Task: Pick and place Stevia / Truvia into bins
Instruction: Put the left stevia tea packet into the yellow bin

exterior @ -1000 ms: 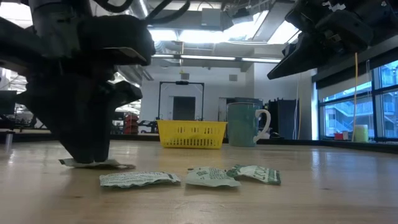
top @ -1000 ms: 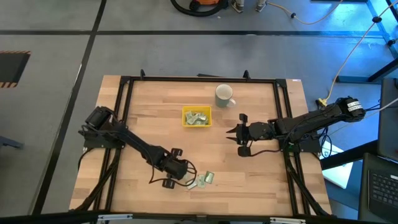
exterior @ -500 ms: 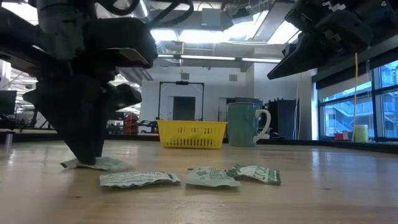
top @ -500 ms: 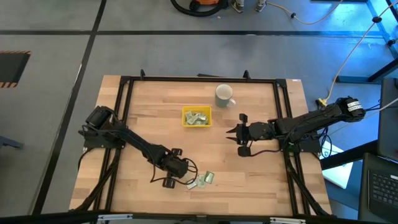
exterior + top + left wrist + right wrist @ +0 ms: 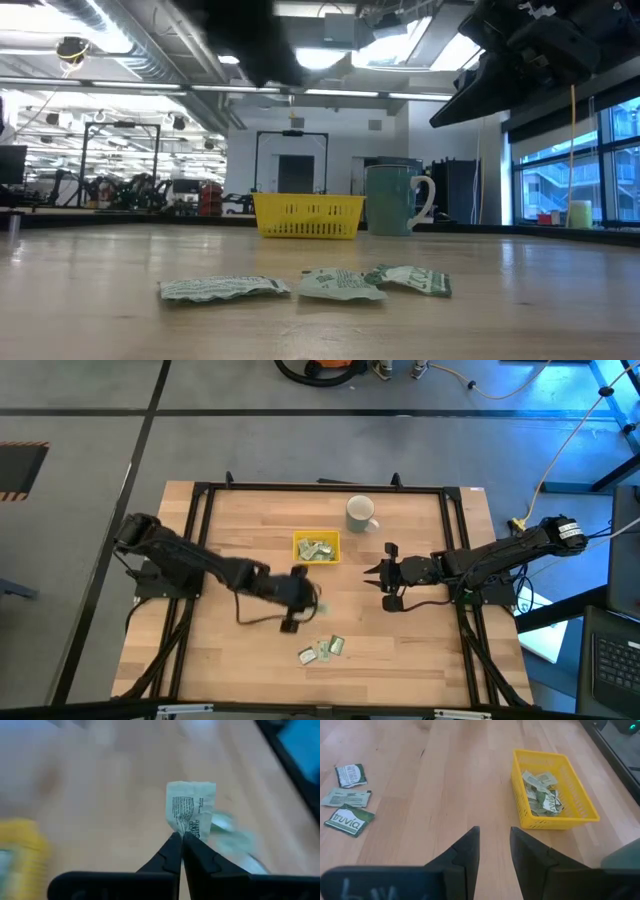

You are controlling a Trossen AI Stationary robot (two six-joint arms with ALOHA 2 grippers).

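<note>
Lifted left end effector [image 5: 181,838] pinches sachet [image 5: 190,806]; tray [image 5: 555,822] holds sachets.

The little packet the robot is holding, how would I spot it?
Find the yellow tray mid-table, then the left gripper just in front of it. Its shut fingers pinch one sachet in the air; the other three loose sachets lie flat on the wood.
</note>
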